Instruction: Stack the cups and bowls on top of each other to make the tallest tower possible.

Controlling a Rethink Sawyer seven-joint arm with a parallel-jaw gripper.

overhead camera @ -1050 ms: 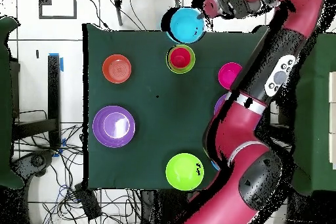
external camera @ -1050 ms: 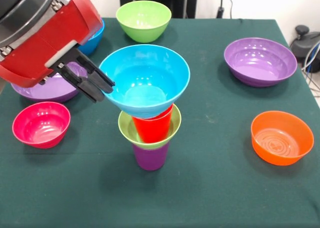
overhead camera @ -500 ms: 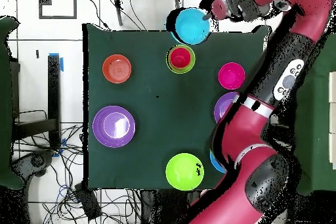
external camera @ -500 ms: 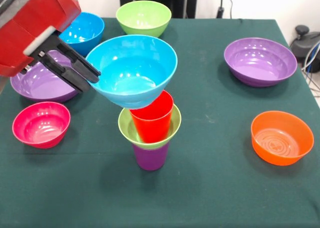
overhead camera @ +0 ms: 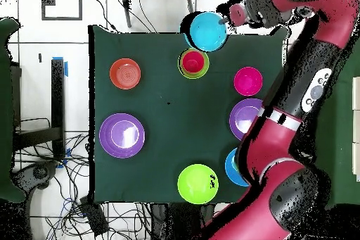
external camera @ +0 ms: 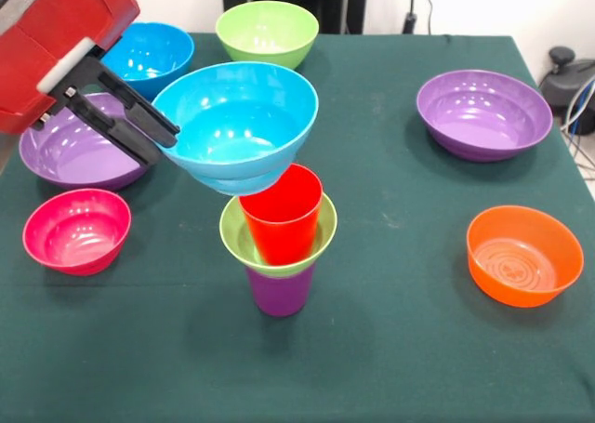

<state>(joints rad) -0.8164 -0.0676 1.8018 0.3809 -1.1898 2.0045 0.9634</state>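
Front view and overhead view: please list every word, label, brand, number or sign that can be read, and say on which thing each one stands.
None: no readable text shows in either view.
The blue bowl in the gripper, red cup, orange bowl and green table cloth are plain.
The small grey marks on the arm are too small to read.

The red arm reaches in from the upper left, its hand [external camera: 160, 133] clamped, fingers slanting down and right.

The hand [external camera: 165, 133] has carried the blue bowl [external camera: 236, 125] off the tower [external camera: 279, 242].
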